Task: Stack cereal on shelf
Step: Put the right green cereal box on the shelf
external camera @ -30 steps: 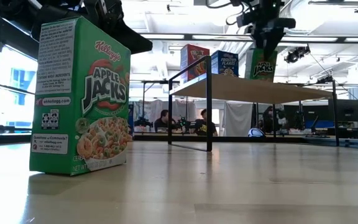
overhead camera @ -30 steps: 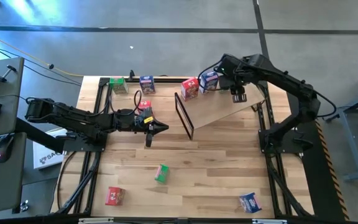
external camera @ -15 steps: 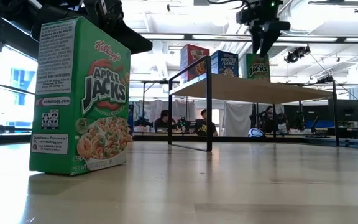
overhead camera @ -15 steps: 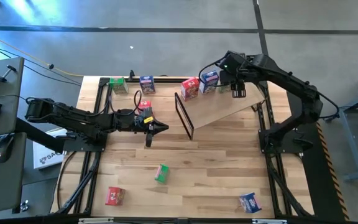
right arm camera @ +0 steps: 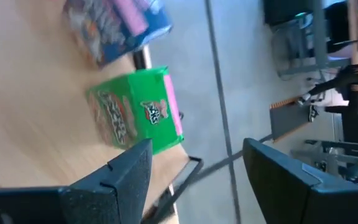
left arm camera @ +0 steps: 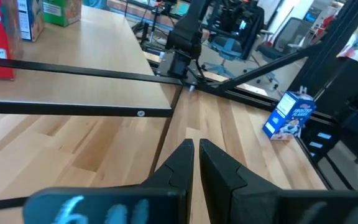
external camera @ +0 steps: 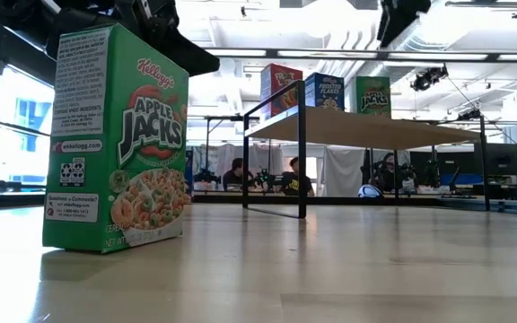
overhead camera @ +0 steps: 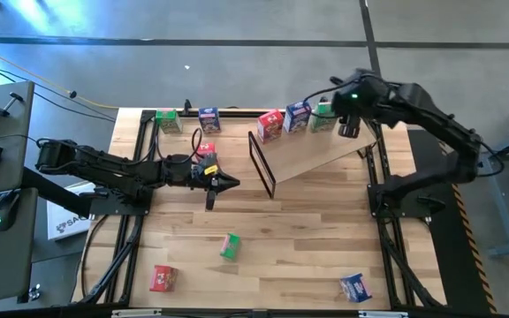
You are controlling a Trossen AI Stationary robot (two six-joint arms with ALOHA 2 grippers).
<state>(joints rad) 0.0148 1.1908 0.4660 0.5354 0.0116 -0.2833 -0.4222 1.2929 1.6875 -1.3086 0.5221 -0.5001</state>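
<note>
Right end effector, fingers spread open and empty, hangs just right of the green cereal box, apart from it. That box stands on the shelf, upper centre-right of the high view, beside the blue box. Low and right wrist views show its Apple Jacks label. Left end effector is closed over the desk.

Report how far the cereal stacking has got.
Done: three boxes stand on the shelf: red, blue, green. In hand: nothing; the right gripper is open above the shelf, the left gripper shut over the table. Left: six boxes on the table, among them a green one.
</note>
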